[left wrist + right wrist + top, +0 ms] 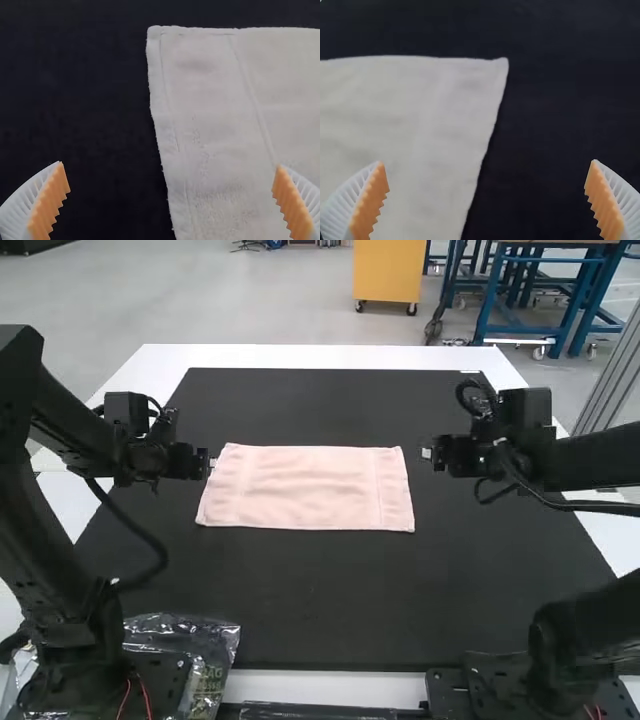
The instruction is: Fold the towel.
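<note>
Since the towel [305,488] lies flat mid-table [330,610], this looks like pre-grasp. Left hand [170,165] and right hand [487,162] are both released, fingers apart, near its side edges. Next: lower, pinch matching corners, fold over.

It looks like a robotics lab or workshop. A black left arm [75,430] and right arm [600,458] flank a white tabletop [330,356], whose black mat [350,590] runs beneath and between the left end effector [212,464] and the right end effector [427,452]. Nearer the camera than the left end effector are an exposed black cable [160,552] and red wires [147,698].
</note>
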Controlling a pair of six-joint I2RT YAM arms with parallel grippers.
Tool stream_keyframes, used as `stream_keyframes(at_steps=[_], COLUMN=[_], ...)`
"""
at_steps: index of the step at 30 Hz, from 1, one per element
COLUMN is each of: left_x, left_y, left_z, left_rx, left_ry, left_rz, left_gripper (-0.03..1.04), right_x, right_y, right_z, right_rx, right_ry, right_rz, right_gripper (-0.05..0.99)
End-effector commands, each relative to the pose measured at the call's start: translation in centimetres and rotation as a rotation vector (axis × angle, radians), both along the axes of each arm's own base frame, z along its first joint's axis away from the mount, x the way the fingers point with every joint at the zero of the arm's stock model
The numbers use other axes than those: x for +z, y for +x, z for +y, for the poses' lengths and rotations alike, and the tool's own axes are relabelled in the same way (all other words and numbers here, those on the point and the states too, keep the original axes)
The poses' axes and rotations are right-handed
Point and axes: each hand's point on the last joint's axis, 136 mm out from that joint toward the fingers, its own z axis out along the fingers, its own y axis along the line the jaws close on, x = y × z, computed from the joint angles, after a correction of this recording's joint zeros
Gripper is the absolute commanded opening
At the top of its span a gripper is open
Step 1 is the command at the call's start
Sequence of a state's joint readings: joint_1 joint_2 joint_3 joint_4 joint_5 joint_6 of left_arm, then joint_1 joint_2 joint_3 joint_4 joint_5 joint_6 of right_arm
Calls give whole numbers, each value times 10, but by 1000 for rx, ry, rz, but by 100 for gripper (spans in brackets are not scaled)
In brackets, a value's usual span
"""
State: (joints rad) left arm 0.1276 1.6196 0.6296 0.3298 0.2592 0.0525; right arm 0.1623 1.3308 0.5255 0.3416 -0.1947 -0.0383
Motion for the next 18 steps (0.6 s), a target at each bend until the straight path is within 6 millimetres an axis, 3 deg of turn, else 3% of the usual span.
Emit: stream_keyframes(at_steps=[1, 18], left_x=[5, -26], left_y=[20, 52], left_z=[-3, 0], left_rx=[-36, -52], left_ry=[20, 37], left_rz=[-31, -18], left_gripper=[96, 96], right_x=[0, -69], right_y=[16, 70], right_z=[13, 30], right_rx=[47, 112], right_ry=[-1, -65], right_rz=[-13, 51], right_gripper=[90, 90])
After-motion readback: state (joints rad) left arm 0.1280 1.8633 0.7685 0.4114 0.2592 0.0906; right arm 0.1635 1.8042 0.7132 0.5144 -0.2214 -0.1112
